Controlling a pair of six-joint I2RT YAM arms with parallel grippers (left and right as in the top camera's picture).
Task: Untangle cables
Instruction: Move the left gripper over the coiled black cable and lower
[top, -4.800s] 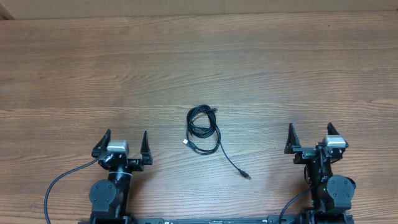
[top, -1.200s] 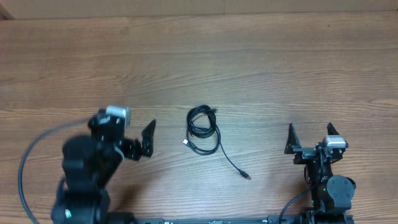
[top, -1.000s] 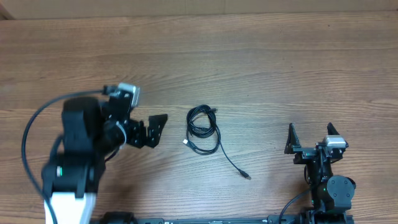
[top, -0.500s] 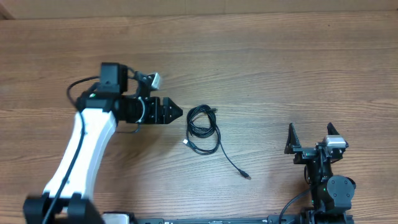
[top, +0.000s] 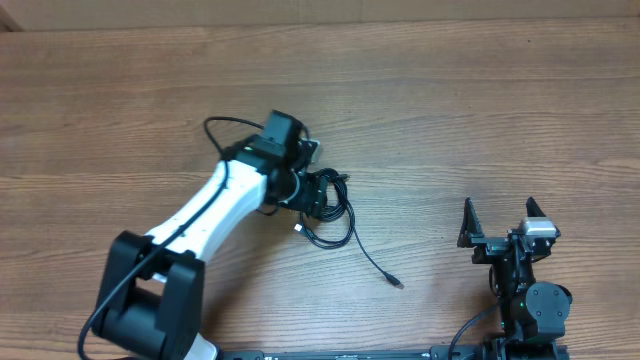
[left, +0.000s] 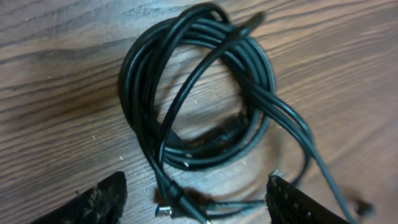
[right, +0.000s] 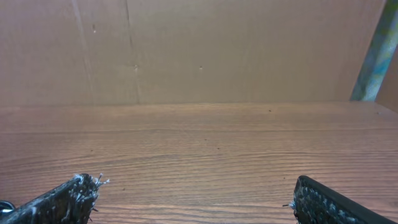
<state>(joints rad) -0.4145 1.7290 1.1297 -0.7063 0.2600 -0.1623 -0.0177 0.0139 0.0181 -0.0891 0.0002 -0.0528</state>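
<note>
Two cables (left: 138, 93) lay wound together in one coil near the middle of the table (top: 500, 100). From overhead the coil was an oval with its long axis running from the far side toward the near edge. A loose tail (top: 372, 262) left the coil's near end and pointed diagonally toward the near right, ending in a small plug well apart from the coil. The silver plug (top: 299, 230) sat just beside the coil's near-left edge.

The left gripper (left: 196, 200) hovered over the coil's far end with its fingers spread to either side of the bundle. We saw nothing pinched between them. The right gripper (top: 497, 222) sat parked at the near right, also unclenched and empty, well away from the cables.

We judged the main risk to be a grab that took in too much. With the fingers straddling several strands, closing there would likely catch both cords at once. The whole coil would then lift as one lump instead of one cord pulling free. A pull on a crossing strand could also tighten the loops into a knot. The thin cords might slip between the pads, or the fingers might scrape the wood if they came down too low. We could not tell which strand belonged to which cord.
</note>
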